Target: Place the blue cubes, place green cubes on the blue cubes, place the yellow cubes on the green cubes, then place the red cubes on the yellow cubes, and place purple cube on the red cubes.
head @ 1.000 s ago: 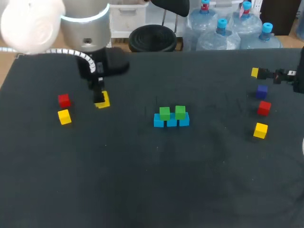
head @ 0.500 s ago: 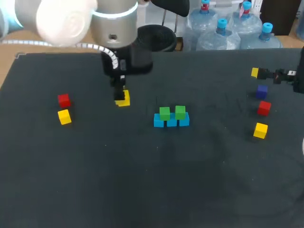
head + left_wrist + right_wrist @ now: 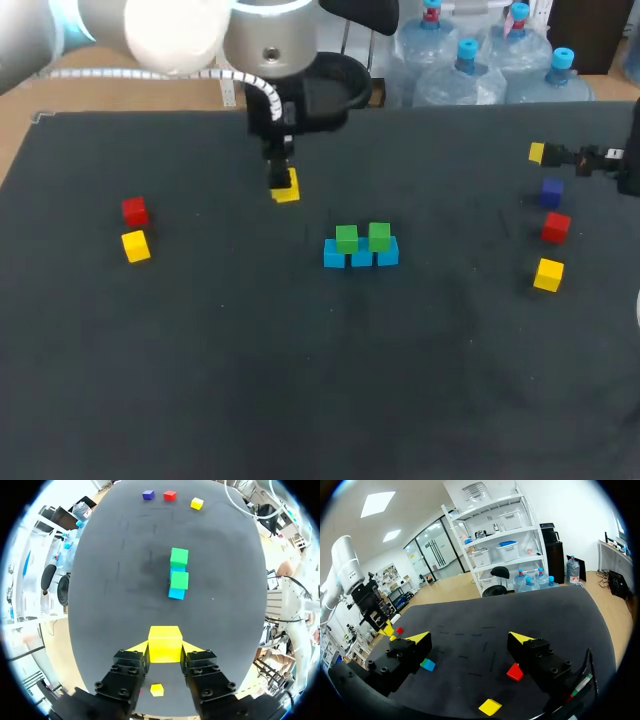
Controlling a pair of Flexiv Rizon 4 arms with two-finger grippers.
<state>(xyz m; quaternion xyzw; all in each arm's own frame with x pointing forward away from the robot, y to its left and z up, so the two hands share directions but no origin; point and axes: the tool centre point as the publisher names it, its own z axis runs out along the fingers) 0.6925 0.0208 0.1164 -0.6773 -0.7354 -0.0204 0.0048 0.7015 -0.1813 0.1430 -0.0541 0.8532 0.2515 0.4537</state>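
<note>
**Yellow cube held short of the green tier**

The yellow cube is clenched in the left jaws, both yellow tips pressed against its side faces. It appears raised off the desk. It hangs left of and beyond the green cubes, near but apart. The two green cubes sit on the row of blue cubes.

The right jaws stand released and empty, well to the right of the green cubes. A purple cube and a red cube lie on that side.

Recommendation: centre the yellow cube above the green cubes before descending and keep its edges square with theirs. Let go only once it is seated, to avoid nudging the tier.

No legible print is found on any cube or on the desk.
</note>
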